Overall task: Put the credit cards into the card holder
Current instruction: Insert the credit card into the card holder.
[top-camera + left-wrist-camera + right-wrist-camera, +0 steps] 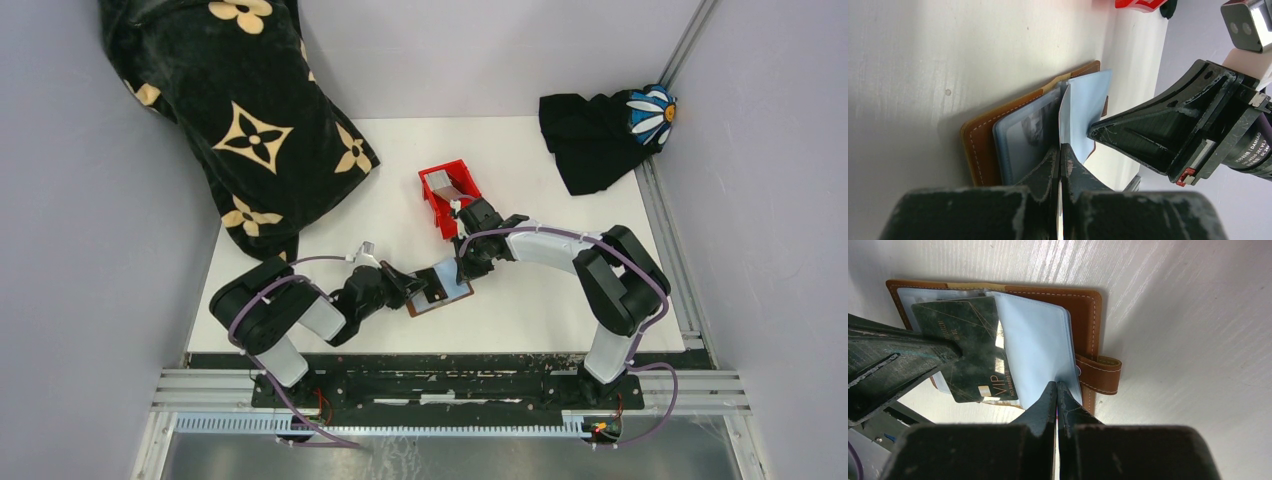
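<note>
The brown card holder [1083,305] lies open on the table, its light blue sleeve pages [1038,345] showing. My left gripper [1060,147] is shut on a dark credit card [970,352] with VIP lettering; part of the card lies over the sleeves of the left half. In the left wrist view this card [1064,112] is edge-on. My right gripper [1056,384] is shut, its tips resting on the near edge of a blue page beside the snap tab [1103,372]. From above, both grippers meet over the card holder [443,297]. Another grey credit card [447,184] lies in the red bin.
The red bin [437,207] stands just behind the card holder, close to my right arm. A black cloth with gold flowers [240,120] covers the back left. A black cloth with a daisy [600,135] sits at the back right. Grey walls close in both sides.
</note>
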Robot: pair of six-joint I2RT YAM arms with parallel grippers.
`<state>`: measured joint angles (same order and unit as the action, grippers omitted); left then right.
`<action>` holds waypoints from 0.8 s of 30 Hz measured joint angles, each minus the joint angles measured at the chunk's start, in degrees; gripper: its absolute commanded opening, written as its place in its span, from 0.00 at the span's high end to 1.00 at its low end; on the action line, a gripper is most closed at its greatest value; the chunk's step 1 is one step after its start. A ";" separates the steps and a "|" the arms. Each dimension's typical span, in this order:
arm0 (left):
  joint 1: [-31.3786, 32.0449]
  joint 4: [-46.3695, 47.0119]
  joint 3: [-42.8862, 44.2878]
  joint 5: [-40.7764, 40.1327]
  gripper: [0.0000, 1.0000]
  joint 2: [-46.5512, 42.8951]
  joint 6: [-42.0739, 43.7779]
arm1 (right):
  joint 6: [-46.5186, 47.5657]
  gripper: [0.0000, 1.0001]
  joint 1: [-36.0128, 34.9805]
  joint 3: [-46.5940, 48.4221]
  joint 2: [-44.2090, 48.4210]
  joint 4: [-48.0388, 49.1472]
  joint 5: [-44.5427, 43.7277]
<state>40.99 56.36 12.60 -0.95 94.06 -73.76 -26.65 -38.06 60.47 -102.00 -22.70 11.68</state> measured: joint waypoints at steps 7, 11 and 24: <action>-0.48 2.19 0.92 0.96 0.97 2.58 0.00 | 0.00 0.99 0.26 0.00 -0.09 0.15 0.24; -0.52 4.15 0.96 1.18 0.97 3.96 0.00 | 0.00 0.99 0.37 0.02 -0.09 0.17 0.26; -0.35 8.92 0.92 1.22 0.97 6.97 -0.04 | 0.00 0.99 0.37 0.04 -0.35 0.24 0.35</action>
<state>40.64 65.28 13.52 0.27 101.03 -73.80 -26.65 -37.69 60.51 -102.35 -22.46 12.03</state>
